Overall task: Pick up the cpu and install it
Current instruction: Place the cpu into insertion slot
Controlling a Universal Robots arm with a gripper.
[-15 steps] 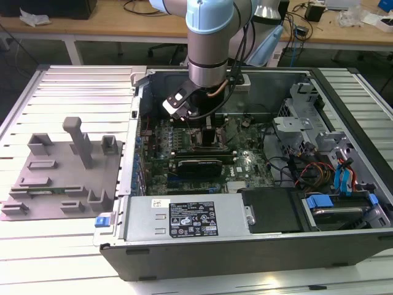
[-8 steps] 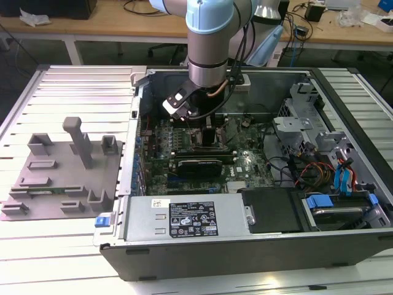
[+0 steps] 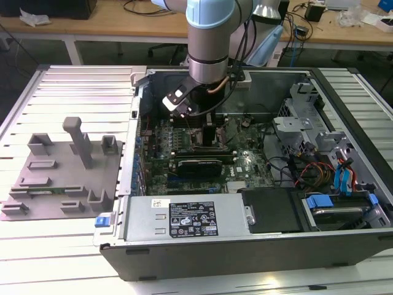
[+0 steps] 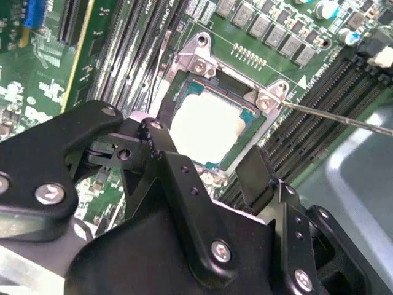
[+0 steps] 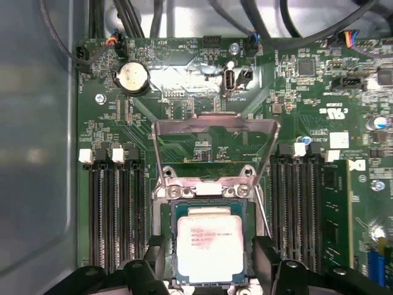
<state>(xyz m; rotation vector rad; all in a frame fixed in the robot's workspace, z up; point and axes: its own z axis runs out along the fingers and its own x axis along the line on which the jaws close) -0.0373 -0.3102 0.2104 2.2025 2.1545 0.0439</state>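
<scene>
Inspected an opened computer case (image 3: 202, 258) lying on a slatted table (image 3: 80, 80), taking up the centre and right of the exterior view. Found the arm (image 3: 212, 37) reaching from the upper centre of that view into the case, with the gripper (image 3: 209, 141) low over the green motherboard (image 3: 245, 163). Noted a grey fixture plate (image 3: 61, 178) at the exterior view's left, well apart from the gripper, and a grey power supply box (image 3: 184, 218) along the case's near wall.

Located the cpu (image 5: 209, 243) in the first wrist view, pale metallic top facing up, lying flat and square inside the socket (image 5: 206, 189). Confirmed the same in the second wrist view, with the cpu (image 4: 206, 132) inside the metal-framed socket (image 4: 199, 58). Recorded the socket's retaining frame (image 5: 215, 126) swung up and open, not closed over the cpu. Saw a thin wire lever (image 4: 344, 120) angled away beside the socket.

Judged the gripper (image 5: 210, 253) released, with black fingers (image 5: 265, 261) spread to either side of the cpu and a slim gap visible at each flank in the first wrist view. Observed the same straddle in the second wrist view, with the gripper (image 4: 202, 147) directly above the cpu and the fingers (image 4: 161, 144) just beside its edges. Noted memory slots (image 5: 113, 215) flanking the socket and a coin cell (image 5: 132, 77) beyond the raised frame.
</scene>
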